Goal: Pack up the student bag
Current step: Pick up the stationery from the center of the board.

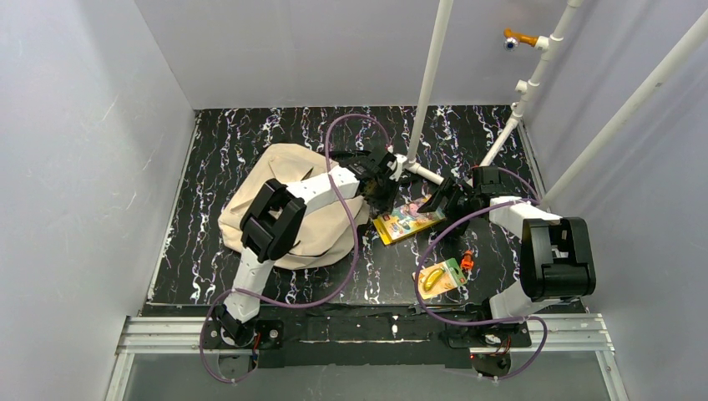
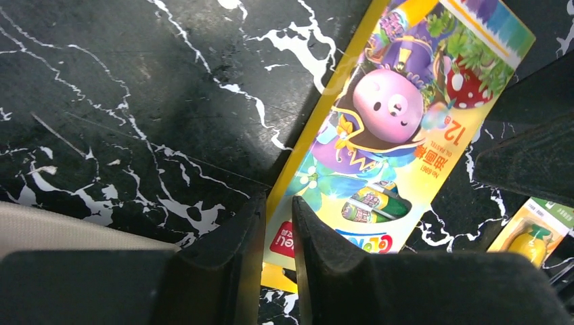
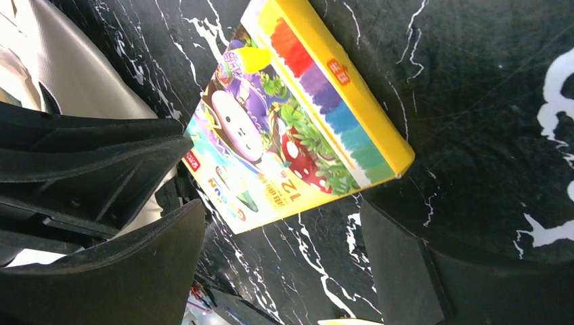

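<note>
The beige student bag [image 1: 288, 196] lies at the left middle of the table, partly under my left arm; its fabric also shows in the left wrist view [image 2: 61, 230] and the right wrist view [image 3: 74, 74]. A yellow crayon box with a cartoon cover [image 1: 407, 222] lies just right of the bag. My left gripper [image 1: 381, 199] is at the box's left corner. Its jaws are closed to a narrow gap [image 2: 277, 203] with nothing in it. My right gripper [image 1: 436, 203] is open and empty [image 3: 281, 223], just short of the box's [image 3: 284, 128] right end.
A green card pack with a yellow banana-shaped item [image 1: 440, 278] lies near the front right, also in the left wrist view [image 2: 535, 237]. A small orange item [image 1: 467, 261] lies beside it. White pipes [image 1: 430, 83] rise from the table behind the grippers. Grey walls enclose the table.
</note>
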`<state>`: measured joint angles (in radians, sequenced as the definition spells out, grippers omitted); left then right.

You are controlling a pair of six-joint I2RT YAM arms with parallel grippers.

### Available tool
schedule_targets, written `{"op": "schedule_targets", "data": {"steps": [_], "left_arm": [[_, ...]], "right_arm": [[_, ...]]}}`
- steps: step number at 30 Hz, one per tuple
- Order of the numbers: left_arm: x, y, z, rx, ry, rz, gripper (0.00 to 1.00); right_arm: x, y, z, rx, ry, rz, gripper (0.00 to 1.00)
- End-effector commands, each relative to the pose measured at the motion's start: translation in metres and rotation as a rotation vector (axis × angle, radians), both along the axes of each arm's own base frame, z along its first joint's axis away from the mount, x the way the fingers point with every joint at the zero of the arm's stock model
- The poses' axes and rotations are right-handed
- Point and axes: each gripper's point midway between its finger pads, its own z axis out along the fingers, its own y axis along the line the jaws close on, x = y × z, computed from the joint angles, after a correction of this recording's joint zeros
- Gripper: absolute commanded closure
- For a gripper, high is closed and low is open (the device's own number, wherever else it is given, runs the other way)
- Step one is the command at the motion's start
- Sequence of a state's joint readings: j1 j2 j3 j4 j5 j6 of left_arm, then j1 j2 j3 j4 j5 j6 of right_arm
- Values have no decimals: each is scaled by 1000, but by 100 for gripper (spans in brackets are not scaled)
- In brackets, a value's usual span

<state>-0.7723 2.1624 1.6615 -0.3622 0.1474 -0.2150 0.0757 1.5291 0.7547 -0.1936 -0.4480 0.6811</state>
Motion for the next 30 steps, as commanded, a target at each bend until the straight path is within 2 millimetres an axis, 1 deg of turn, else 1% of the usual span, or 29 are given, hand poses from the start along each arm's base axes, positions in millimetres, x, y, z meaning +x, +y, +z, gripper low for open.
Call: {"op": "schedule_targets", "data": {"steps": [1, 8, 12, 14, 16, 18, 23, 26, 28, 29, 30], "left_arm": [[0, 24, -17, 40, 74, 67, 82], [3, 41, -34, 72, 142, 163, 87], [3, 46, -44, 88, 195, 205, 90], [2, 47, -46, 88, 212, 216, 92], [2, 48, -48, 91, 220, 221, 92], [1, 48, -51, 94, 226, 221, 92], [0, 49, -53, 93, 242, 219, 93], [1, 49, -54, 98, 249, 223, 94], [-2, 50, -57, 102, 263, 222, 95], [-3, 50, -58, 104, 266, 220, 95], [-3, 50, -59, 105, 268, 219, 95]], "right_arm": [[1, 8, -2, 29, -14, 23, 9], [1, 10, -4, 28, -6, 23, 9], [0, 8, -4, 19, -21, 4, 8], [1, 4, -3, -10, -29, -10, 8], [3, -7, -2, -74, -38, -27, 8], [6, -14, -1, -94, -49, -38, 8], [5, -24, -5, -88, -27, -45, 7], [3, -24, -4, -24, -40, -94, 7], [11, -19, 8, 34, -111, -126, 7], [19, -28, 11, 44, -140, -168, 7], [23, -28, 12, 48, -157, -171, 7]]}}
